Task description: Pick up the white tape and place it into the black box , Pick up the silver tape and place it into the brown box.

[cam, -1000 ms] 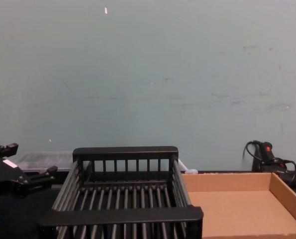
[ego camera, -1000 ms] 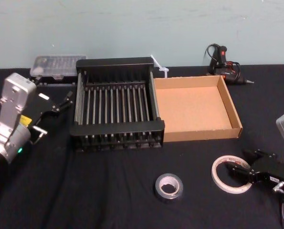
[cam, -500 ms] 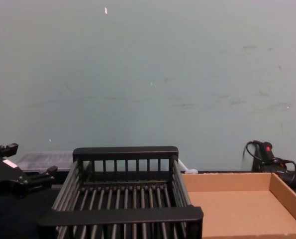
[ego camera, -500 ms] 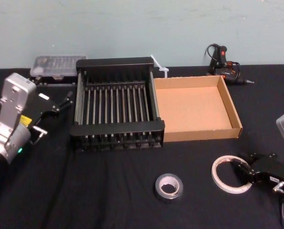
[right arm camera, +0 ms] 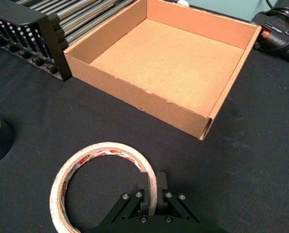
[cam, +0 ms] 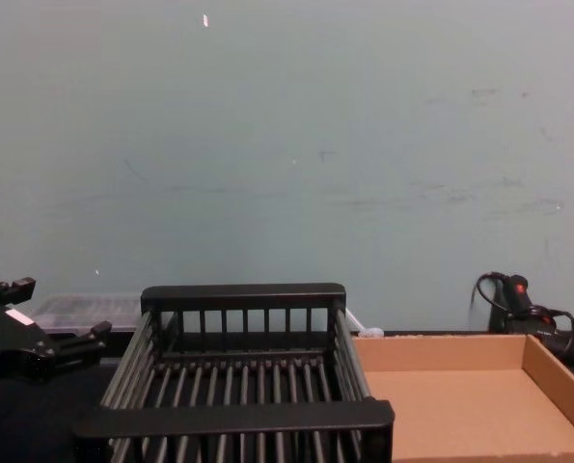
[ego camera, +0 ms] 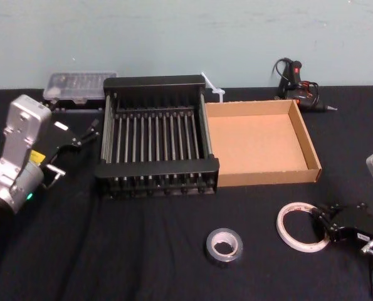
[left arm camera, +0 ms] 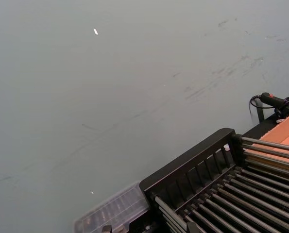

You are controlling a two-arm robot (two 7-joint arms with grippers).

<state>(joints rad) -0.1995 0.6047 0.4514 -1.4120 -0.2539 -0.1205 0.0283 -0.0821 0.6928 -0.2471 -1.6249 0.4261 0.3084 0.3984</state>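
Right end effector [right arm camera: 152,184] pinching (seemingly) translucent flat-ringed white tape [right arm camera: 103,148], left end effector [cam: 60,311] spread

Red print round the inner core of the white tape [right arm camera: 103,148], too small to read, no other lettering legible

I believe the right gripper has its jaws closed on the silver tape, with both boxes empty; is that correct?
Not quite: the right gripper has its jaws closed on the white tape, as the right wrist view shows. The black box and brown box are empty.
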